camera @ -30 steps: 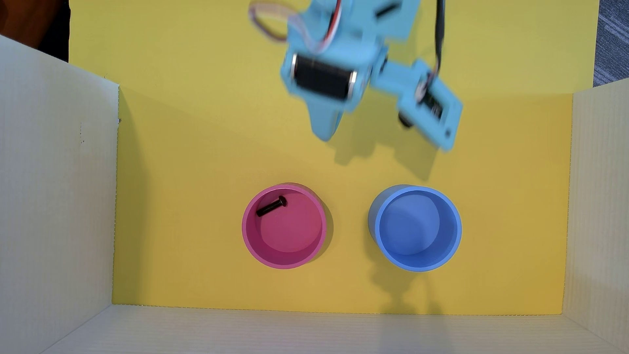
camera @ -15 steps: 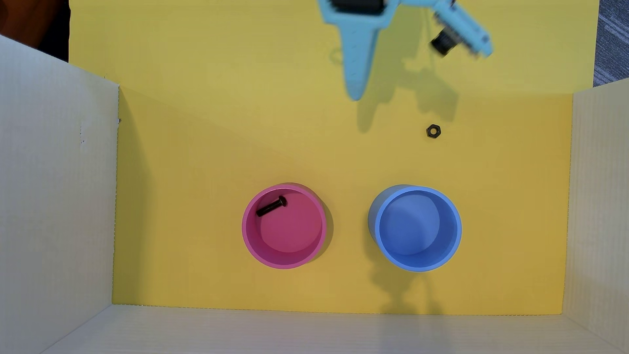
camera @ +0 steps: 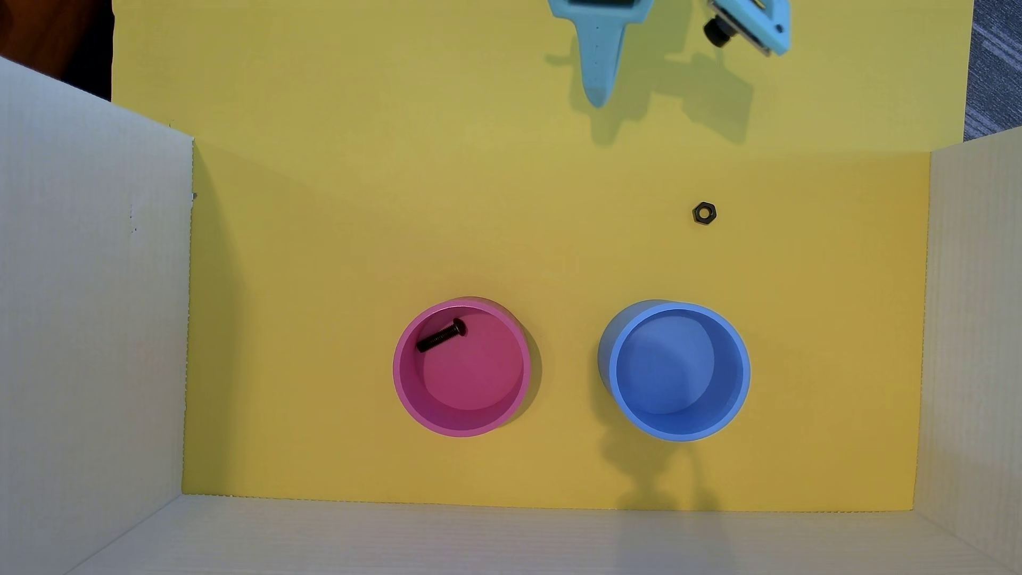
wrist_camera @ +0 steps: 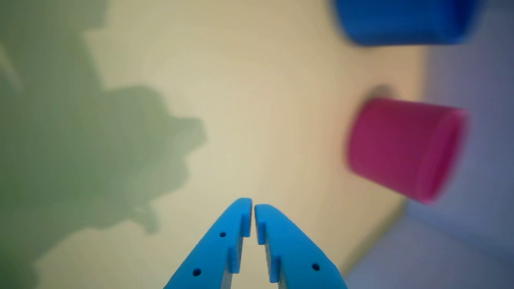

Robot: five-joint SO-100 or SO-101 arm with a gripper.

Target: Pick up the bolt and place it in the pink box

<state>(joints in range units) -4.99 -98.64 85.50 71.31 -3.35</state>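
Note:
The black bolt (camera: 441, 335) lies inside the pink box (camera: 406, 381), at its upper left in the overhead view, head toward the upper right. The pink box also shows blurred at the right of the wrist view (wrist_camera: 405, 148). My light-blue gripper (camera: 597, 97) is at the top edge of the overhead view, far from both containers. In the wrist view the gripper (wrist_camera: 253, 204) has its fingertips closed together with nothing between them, above bare yellow floor.
A round blue container (camera: 677, 425) stands right of the pink box; it shows at the top right of the wrist view (wrist_camera: 405, 20). A small black hexagonal nut (camera: 704, 213) lies on the yellow floor (camera: 343, 249). White cardboard walls (camera: 94, 309) enclose the left, right and bottom sides.

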